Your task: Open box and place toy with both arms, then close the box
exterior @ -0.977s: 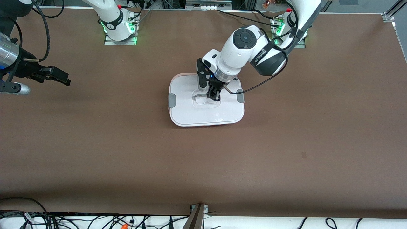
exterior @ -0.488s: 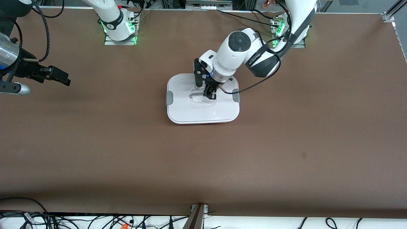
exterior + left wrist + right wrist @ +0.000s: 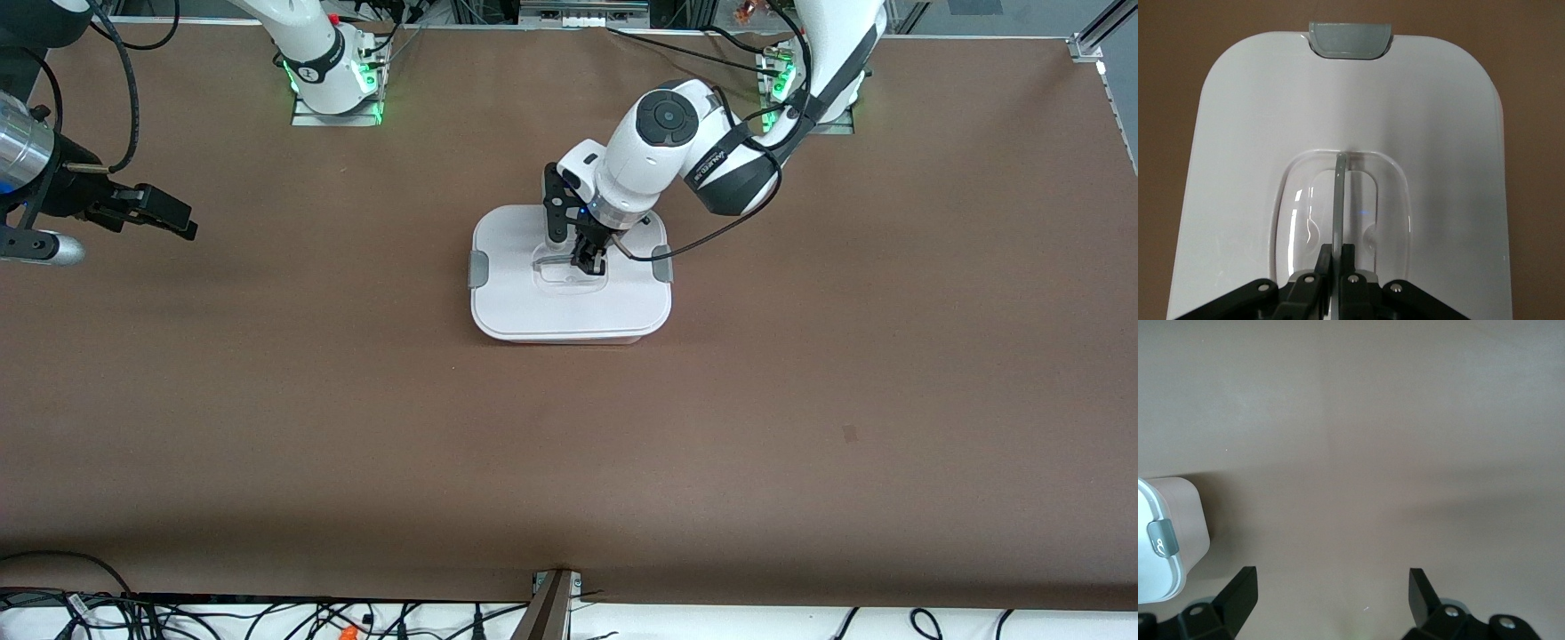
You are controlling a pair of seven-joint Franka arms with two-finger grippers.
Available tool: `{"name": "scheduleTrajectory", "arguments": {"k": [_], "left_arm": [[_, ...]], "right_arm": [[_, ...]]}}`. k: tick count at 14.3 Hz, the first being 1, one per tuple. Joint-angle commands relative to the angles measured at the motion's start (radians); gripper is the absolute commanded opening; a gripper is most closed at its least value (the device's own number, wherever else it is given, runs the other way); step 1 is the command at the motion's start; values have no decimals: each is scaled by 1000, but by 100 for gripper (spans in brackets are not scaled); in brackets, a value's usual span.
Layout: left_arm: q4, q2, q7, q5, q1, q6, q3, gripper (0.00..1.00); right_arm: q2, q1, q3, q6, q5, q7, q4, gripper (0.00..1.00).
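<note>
Box [image 3: 571, 302]: white lid on, grey side clips [image 3: 478, 268], standing mid-worktop [image 3: 800, 427] nearer the arm bases than the front camera. My left hand [image 3: 587, 264]: fingers [image 3: 1313, 280] pinched tight on the grey handle [image 3: 1340, 200] raised from the lid's recess. My right hand [image 3: 164, 213]: waiting with fingers [image 3: 1238, 597] spread wide, holding nothing, over bare worktop toward the right arm's end.

place: robotics lab | evidence: two white arms [image 3: 662, 147] sitting bolted on green-lit bases [image 3: 336, 93] | brown-covered table [image 3: 800, 400] lying framed by aluminium rails [image 3: 1098, 31] | loose cables [image 3: 267, 618] trailing along edge
</note>
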Motion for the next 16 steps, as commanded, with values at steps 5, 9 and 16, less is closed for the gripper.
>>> {"name": "scheduleTrajectory", "arguments": {"k": [5, 9, 16], "left_arm": [[-43, -26, 0, -1, 5, 1, -4, 0], [-43, -20, 0, -1, 3, -2, -6, 0], [-40, -8, 0, 9, -5, 5, -3, 0]], "right_arm": [[1, -1, -2, -13, 13, 14, 10, 100], [1, -1, -2, -13, 13, 14, 12, 100], [1, -1, -2, -13, 13, 14, 10, 100]]}}
